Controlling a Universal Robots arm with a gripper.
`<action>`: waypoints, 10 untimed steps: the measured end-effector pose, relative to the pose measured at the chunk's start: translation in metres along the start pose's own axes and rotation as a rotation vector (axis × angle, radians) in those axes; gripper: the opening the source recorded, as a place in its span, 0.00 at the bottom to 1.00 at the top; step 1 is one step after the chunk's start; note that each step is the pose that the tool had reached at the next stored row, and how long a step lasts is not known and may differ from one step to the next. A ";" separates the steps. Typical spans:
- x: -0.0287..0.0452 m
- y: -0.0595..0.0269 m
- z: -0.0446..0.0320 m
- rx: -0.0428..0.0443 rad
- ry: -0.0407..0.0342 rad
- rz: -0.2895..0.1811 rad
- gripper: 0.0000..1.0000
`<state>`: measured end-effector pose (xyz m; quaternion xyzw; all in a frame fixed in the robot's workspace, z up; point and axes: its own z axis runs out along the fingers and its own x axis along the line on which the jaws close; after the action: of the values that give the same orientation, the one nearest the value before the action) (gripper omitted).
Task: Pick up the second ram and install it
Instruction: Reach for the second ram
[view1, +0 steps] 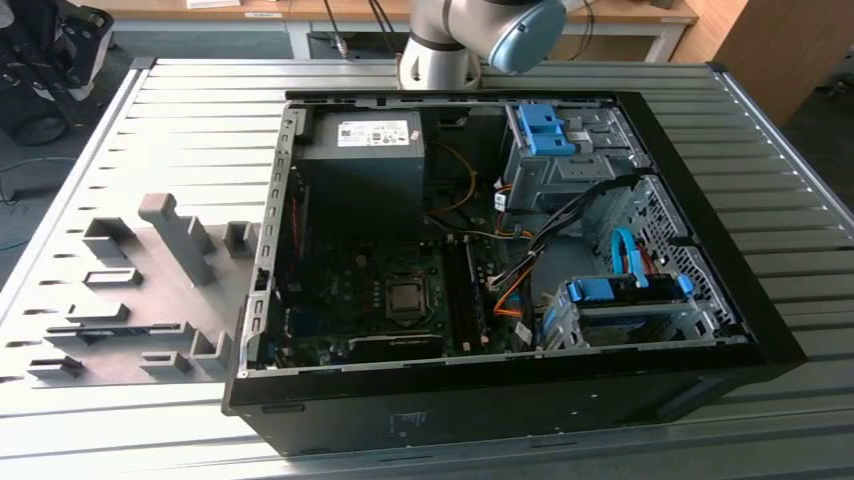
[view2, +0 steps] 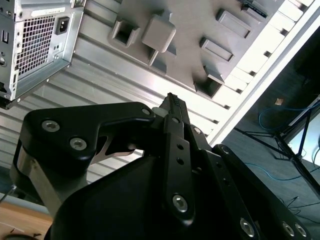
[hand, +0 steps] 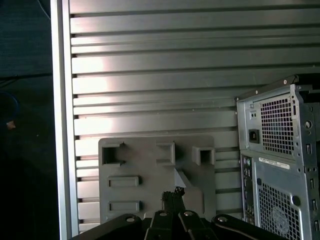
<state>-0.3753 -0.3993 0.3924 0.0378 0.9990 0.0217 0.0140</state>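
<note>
Exterior view: an open computer case (view1: 534, 250) lies on its side on a slatted metal table (view1: 761, 130). A grey holder block (view1: 134, 300) sits against the case on the exterior view's left. The robot arm (view1: 454, 40) rises from the table's far edge. Inside the case, long dark memory slots (view1: 463, 295) run beside the processor. How many of them are filled cannot be told.

Second wrist view: the gripper (view2: 172, 102) hangs beside the holder block (view2: 190, 30), its fingertips aimed down at the bare table slats and well clear of them. The two fingers are pressed together, and nothing can be made out between them. Beyond the fingertips, at the edge of the holder farthest from the case (view2: 35, 45) and near the table's rim, lies a short dark strip with small parts on it. This is probably the second ram (view2: 254, 7). It is cut off by the frame. What shows of its long axis seems to run across the holder's edge, crosswise to the line from gripper to stick. It lies apart from the gripper, off to the side away from the case.

First wrist view: the gripper (hand: 175, 195), fingers together, shows against the holder block (hand: 145, 165). The case's rear panel (hand: 275, 165) stands just beside the holder, and bare table slats (hand: 150, 75) stretch beyond.
</note>
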 end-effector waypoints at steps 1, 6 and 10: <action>0.0001 0.0000 0.0000 0.0000 0.0000 0.000 0.11; 0.0019 -0.0039 0.0001 0.0000 0.0001 0.000 0.11; 0.0061 -0.0131 0.0005 -0.0001 -0.0001 0.000 0.11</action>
<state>-0.3824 -0.4118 0.3912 0.0379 0.9989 0.0218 0.0140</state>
